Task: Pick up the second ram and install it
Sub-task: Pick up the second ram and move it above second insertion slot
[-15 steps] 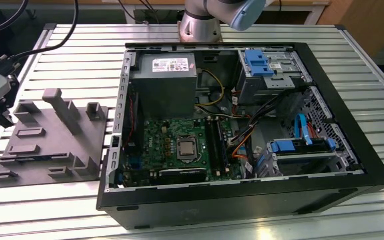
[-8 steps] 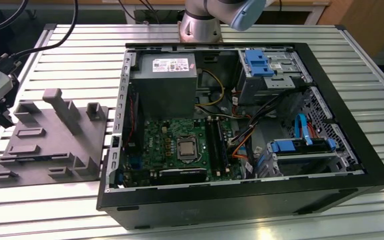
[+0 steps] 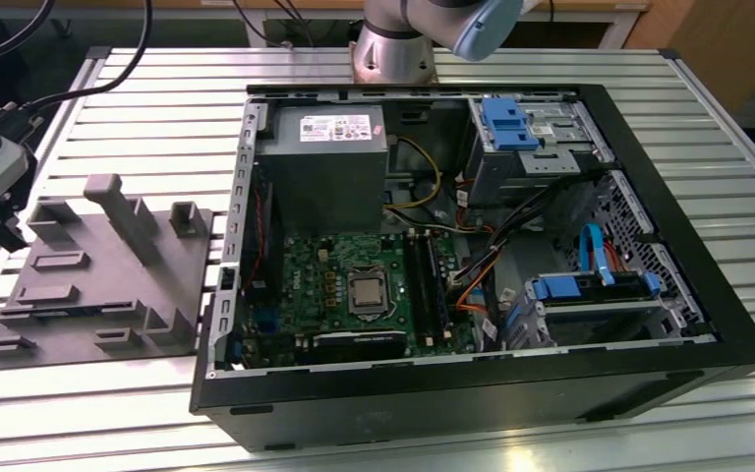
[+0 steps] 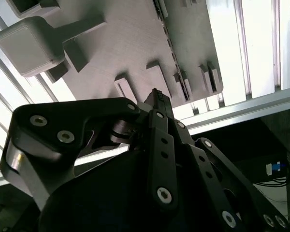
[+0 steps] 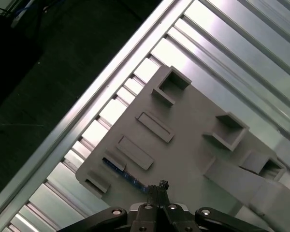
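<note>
The second ram (image 5: 123, 175), a thin, flat, dark stick with a bluish glint along its top edge, stands on its long edge in a narrow slot of the grey plastic holder tray (image 5: 183, 140), close to 1 corner of that tray and near the table's rim. My gripper (image 5: 162, 185), black with bolted linkage arms, hangs right over the tray with its tip well above the stick, not touching it. My 2 fingers are pressed together into a single narrow point, with nothing that I can see between them, and the second wrist view shows the same slim tip above the tray's raised grey blocks (image 4: 31, 43). In the exterior view I am at that view's left, above the tray's outer edge, and the tray lies flat on the silver slatted aluminium table (image 3: 89, 393). Just beside the tray, toward the exterior view's right, the black computer case (image 3: 483, 413) lies on its side with its panel off. Inside it sit a green motherboard (image 3: 319, 280) and, above that in the picture, a grey metal power supply (image 3: 322, 167).
</note>
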Controlling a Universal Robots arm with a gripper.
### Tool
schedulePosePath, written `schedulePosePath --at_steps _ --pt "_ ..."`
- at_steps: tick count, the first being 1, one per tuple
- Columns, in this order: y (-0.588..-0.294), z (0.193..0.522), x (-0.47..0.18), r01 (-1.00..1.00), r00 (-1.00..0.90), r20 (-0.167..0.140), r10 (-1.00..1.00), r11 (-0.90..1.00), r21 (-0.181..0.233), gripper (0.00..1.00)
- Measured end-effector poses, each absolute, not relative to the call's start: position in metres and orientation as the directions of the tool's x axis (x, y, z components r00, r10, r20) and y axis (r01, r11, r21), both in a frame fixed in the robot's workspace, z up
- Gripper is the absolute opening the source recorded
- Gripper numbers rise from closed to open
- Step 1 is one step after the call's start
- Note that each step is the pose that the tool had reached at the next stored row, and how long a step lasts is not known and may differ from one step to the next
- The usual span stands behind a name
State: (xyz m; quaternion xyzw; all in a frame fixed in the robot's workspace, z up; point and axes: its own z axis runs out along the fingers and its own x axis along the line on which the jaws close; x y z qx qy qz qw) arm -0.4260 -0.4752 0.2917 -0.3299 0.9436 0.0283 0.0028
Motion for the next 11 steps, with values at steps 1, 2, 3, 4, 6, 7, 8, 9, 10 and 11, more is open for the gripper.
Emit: schedulePosePath --at_steps 1,2,3,4,6,7,8,9,10,11 --pt "-0.4752 0.2916 -0.4259 -0.626 -0.779 -0.024 -0.626 0.778 0.052 0.11" --pt "-0.4752 0.2916 -0.4259 -0.63 -0.776 -0.024 -0.63 0.775 0.052 0.11" --pt "-0.4752 0.2916 -0.4259 -0.634 -0.774 -0.024 -0.633 0.772 0.052 0.11" --pt "-0.4752 0.2916 -0.426 -0.637 -0.771 -0.024 -0.637 0.769 0.052 0.11" --pt "-0.4751 0.2916 -0.426 -0.644 -0.765 -0.024 -0.644 0.763 0.052 0.11" --pt "-0.4752 0.2916 -0.426 -0.648 -0.762 -0.024 -0.647 0.76 0.052 0.11" --pt "-0.4751 0.2916 -0.426 -0.651 -0.759 -0.024 -0.651 0.757 0.052 0.11" --pt "-0.4751 0.2916 -0.426 -0.654 -0.756 -0.024 -0.654 0.754 0.052 0.11" --pt "-0.4752 0.2916 -0.426 -0.658 -0.753 -0.024 -0.657 0.752 0.052 0.11" --pt "-0.4752 0.2916 -0.4259 -0.661 -0.75 -0.024 -0.661 0.749 0.052 0.11"
